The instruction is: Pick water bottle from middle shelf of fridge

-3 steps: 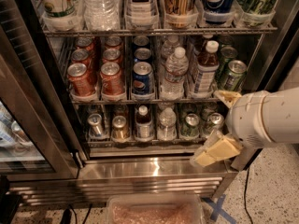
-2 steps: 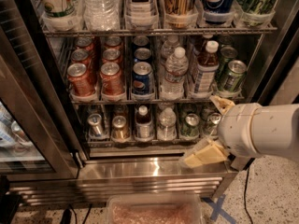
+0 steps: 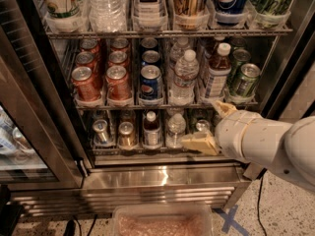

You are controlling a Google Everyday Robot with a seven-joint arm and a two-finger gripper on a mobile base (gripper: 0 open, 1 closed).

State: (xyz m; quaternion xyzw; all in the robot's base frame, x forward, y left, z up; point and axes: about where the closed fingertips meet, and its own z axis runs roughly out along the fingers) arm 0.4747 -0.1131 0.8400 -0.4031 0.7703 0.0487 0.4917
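The fridge [image 3: 162, 178] stands open in the camera view, its glass door [image 3: 29, 127] swung to the left. The water bottle [image 3: 184, 77], clear with a white cap, stands at the front of its lane on the middle shelf [image 3: 128, 103], between the blue Pepsi cans [image 3: 150, 82] and a white-capped bottle of dark liquid [image 3: 216, 75]. My gripper [image 3: 210, 125] is open and empty, in front of the lower shelf, below and slightly right of the water bottle. One finger reaches up to the middle shelf's front edge, the other points left.
Red cans [image 3: 101, 77] fill the shelf's left lanes and green cans [image 3: 243, 75] its right. The top rack [image 3: 167, 32] holds big bottles and cups. The lower shelf holds small cans and bottles [image 3: 147, 129]. A clear bin [image 3: 162, 220] lies on the floor in front.
My gripper and forearm have moved left and a little down, closer to the shelves. The bottles and cans have not moved.
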